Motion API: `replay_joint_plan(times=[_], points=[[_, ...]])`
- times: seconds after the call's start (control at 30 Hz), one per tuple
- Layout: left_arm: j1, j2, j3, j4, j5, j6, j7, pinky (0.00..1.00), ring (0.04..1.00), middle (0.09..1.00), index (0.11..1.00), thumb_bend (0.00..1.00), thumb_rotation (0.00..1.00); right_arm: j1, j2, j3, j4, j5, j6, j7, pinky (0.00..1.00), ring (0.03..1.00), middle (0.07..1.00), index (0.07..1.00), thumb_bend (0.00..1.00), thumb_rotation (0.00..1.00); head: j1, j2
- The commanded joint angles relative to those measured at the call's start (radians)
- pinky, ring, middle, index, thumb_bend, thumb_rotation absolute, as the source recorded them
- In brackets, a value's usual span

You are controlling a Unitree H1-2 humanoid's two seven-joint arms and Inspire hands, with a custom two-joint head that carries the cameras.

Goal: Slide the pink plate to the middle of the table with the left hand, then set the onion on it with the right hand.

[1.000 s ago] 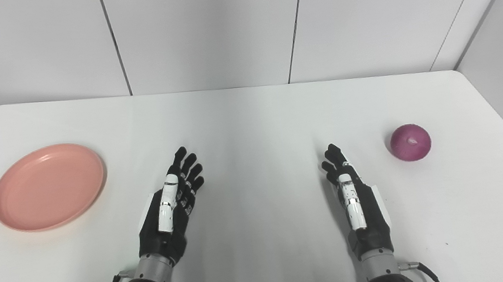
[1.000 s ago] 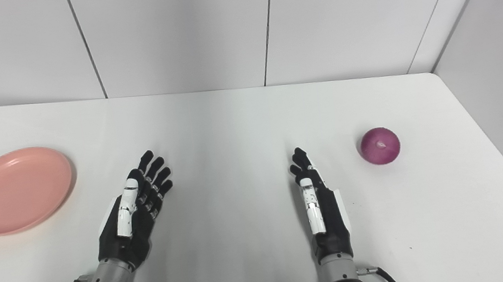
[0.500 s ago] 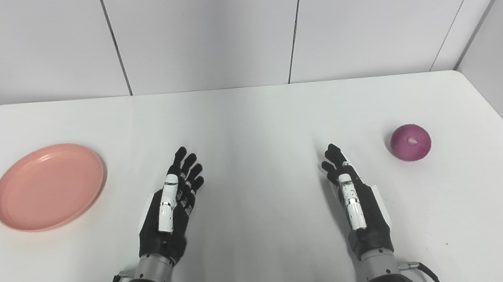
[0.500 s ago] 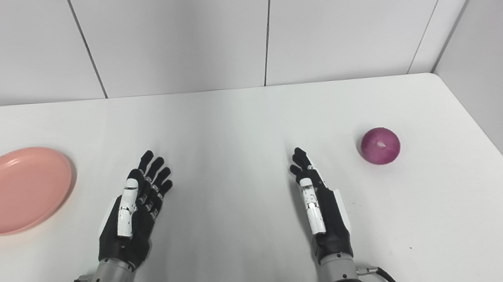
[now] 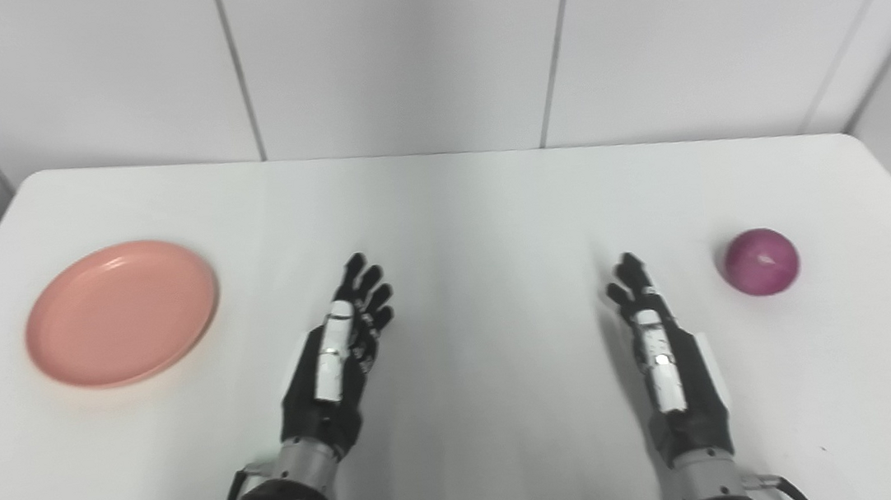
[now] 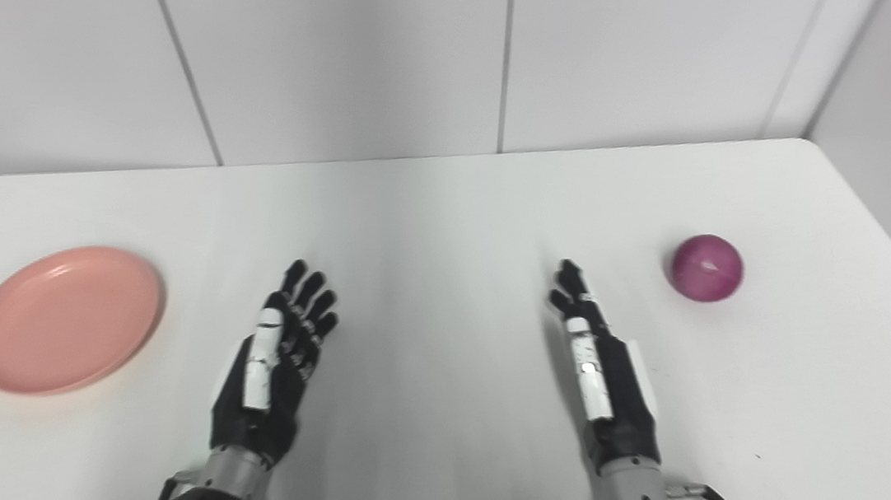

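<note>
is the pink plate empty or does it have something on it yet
Empty. The pink plate shows only its bare pink inside, and the onion sits on the table far to the right.

Table (image 5: 439, 193) — plate (image 5: 122, 312) at left, onion (image 5: 763, 273) at right, well apart. Between them, nearer front — left hand (image 5: 338, 359), right hand (image 5: 666, 351).

The head cameras swing a little, so the whole scene slides rightward in frame and blurs; pink plate (image 5: 122, 312), onion (image 5: 761, 261), left hand (image 5: 341, 359) and right hand (image 5: 667, 362) all shift together, none moving on the table (image 5: 475, 214) itself
</note>
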Motion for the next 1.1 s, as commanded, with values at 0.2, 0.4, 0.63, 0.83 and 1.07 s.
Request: replay_joint_plan(times=[0.2,0.4,0.63,0.83,1.07], points=[[0.007,-0.051,-0.042,0.030,0.042,-0.010,0.024,0.97,0.977,0.998,0.982,0.49,1.00,-0.011,-0.043,-0.016,-0.032,0.061,-0.026,0.034,1.00,0.998,1.000,1.000,0.19,1.00,0.133,-0.055],[-0.005,-0.070,-0.073,0.062,0.086,-0.030,0.033,0.99,0.998,1.000,0.998,0.48,1.00,-0.020,-0.069,-0.027,-0.023,0.087,-0.022,0.052,1.00,1.000,1.000,1.000,0.17,1.00,0.238,-0.097],[-0.030,-0.089,-0.099,0.123,0.114,-0.096,0.041,1.00,1.000,1.000,1.000,0.45,1.00,-0.023,-0.089,-0.038,-0.023,0.106,0.000,0.060,1.00,1.000,1.000,1.000,0.26,1.00,0.350,-0.142],[-0.055,-0.107,-0.114,0.179,0.153,-0.128,0.068,1.00,1.000,1.000,1.000,0.47,1.00,-0.032,-0.104,-0.056,0.041,0.136,-0.060,0.076,1.00,1.000,1.000,1.000,0.30,1.00,0.452,-0.200],[-0.083,-0.116,-0.133,0.236,0.171,-0.145,0.091,1.00,1.000,1.000,1.000,0.47,1.00,-0.050,-0.120,-0.076,0.128,0.158,-0.134,0.100,0.97,0.964,0.989,0.984,0.33,1.00,0.528,-0.260]])
